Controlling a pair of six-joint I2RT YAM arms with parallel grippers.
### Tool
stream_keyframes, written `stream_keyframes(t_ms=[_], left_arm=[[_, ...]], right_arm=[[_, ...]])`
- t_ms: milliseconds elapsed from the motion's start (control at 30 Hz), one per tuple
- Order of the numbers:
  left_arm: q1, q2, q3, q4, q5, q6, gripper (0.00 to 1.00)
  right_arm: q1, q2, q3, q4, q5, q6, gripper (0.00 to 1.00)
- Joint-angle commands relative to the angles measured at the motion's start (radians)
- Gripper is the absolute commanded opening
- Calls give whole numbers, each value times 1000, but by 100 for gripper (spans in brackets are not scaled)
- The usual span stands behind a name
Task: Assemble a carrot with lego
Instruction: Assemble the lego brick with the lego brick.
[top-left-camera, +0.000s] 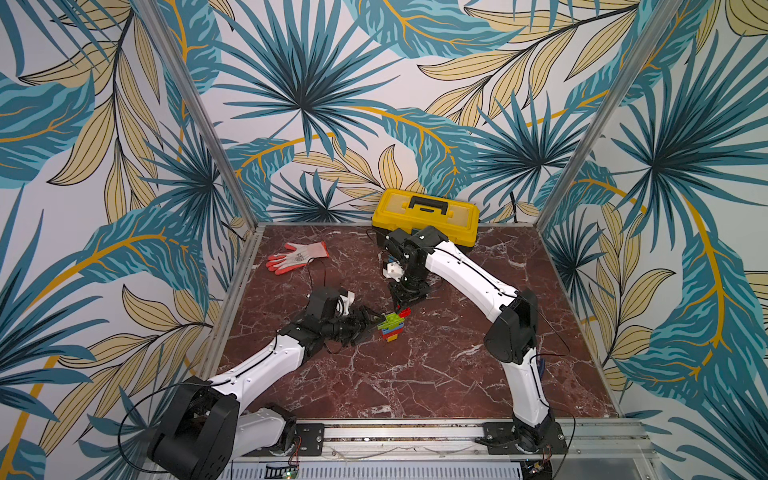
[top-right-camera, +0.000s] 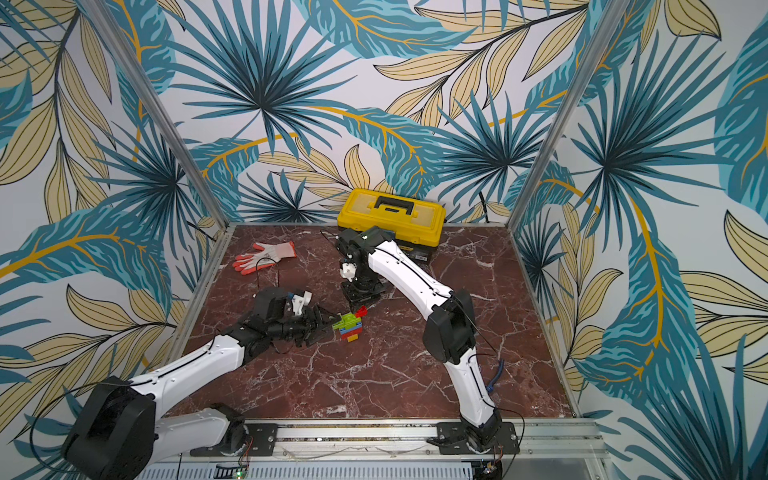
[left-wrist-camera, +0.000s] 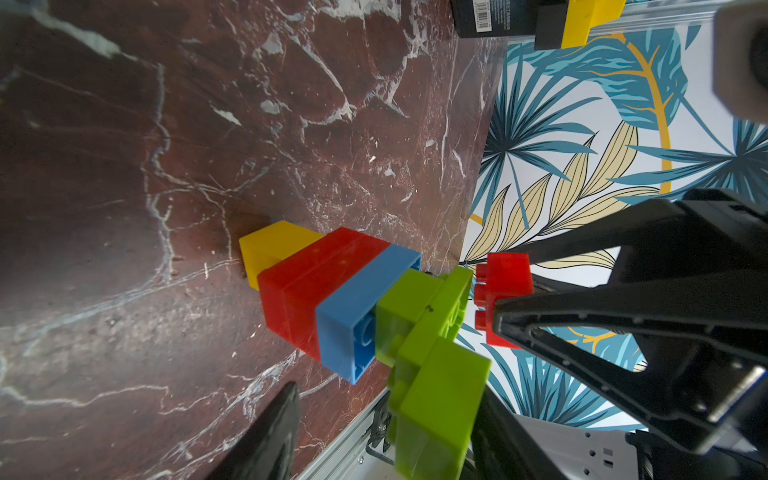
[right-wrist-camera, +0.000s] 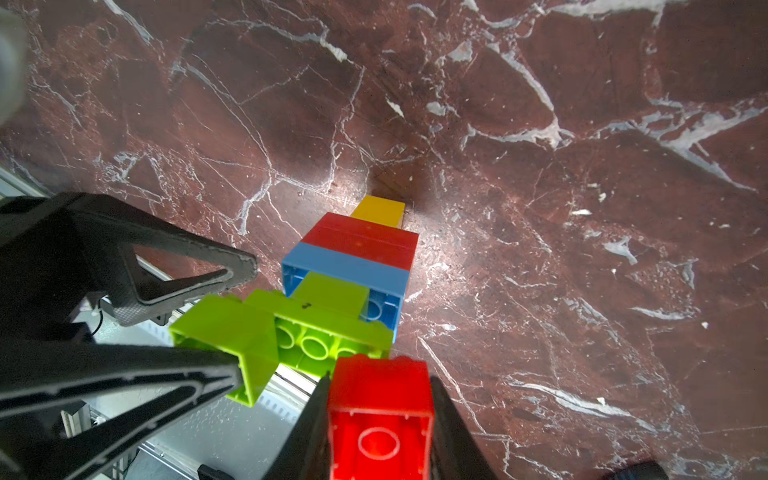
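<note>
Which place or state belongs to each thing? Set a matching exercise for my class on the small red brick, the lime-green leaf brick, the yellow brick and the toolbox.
Things:
1. small red brick
2. lime-green leaf brick
3. yellow brick
4. toolbox

Places or states:
A. bottom of the upright carrot, on the table
B. between the left pincer's open fingers
C. at the table's far edge
D. held in the right pincer

Pairs: 1-D, 2-B, 3-A, 4-C.
</note>
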Motion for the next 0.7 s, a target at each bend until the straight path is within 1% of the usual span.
stream_keyframes(t_ms=[0,667], left_arm=[[5,9,8,2,-8,17,64],[36,14,0,2,7,27,65]], right_arm=[[7,11,-16,-9,8,-5,26],[9,25,-55,32,25,23,26]])
